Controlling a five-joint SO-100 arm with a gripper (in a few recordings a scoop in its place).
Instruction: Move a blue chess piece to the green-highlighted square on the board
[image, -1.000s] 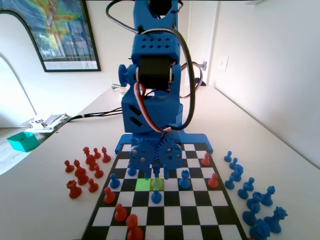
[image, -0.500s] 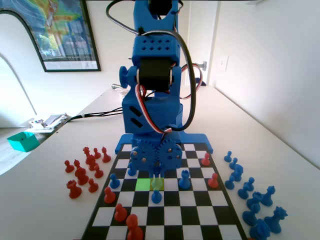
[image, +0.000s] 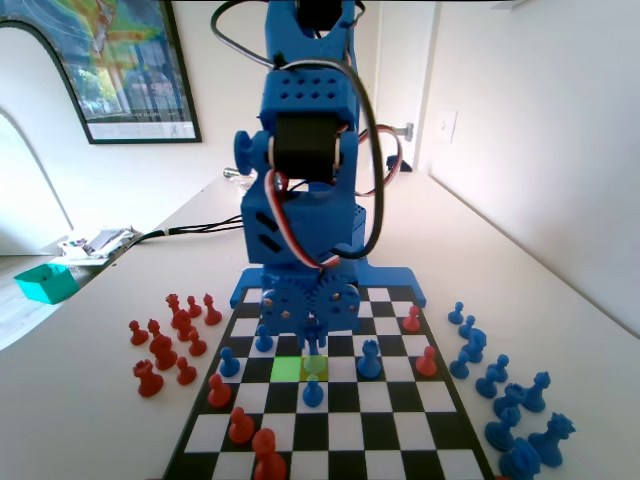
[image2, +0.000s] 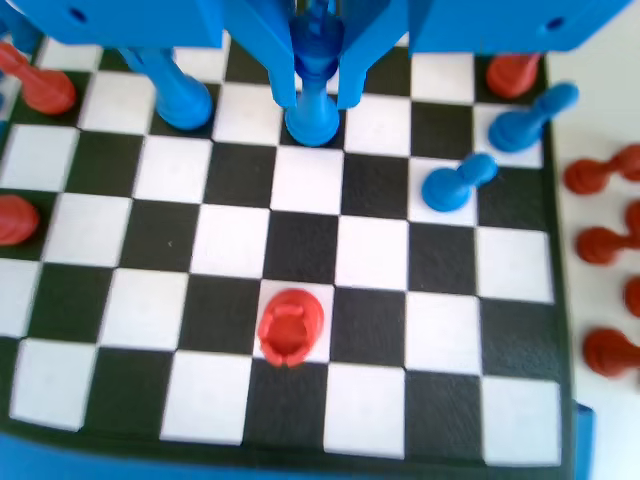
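My hand (image2: 318, 75) is clamped on the blue piece (image2: 314, 95), its base still on the board (image: 330, 425); I'd keep it upright, easing toward the green square (image: 287, 368) beside it.

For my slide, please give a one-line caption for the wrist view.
The gripper closes its jaws on the blue chess piece, whose base rests on the board.
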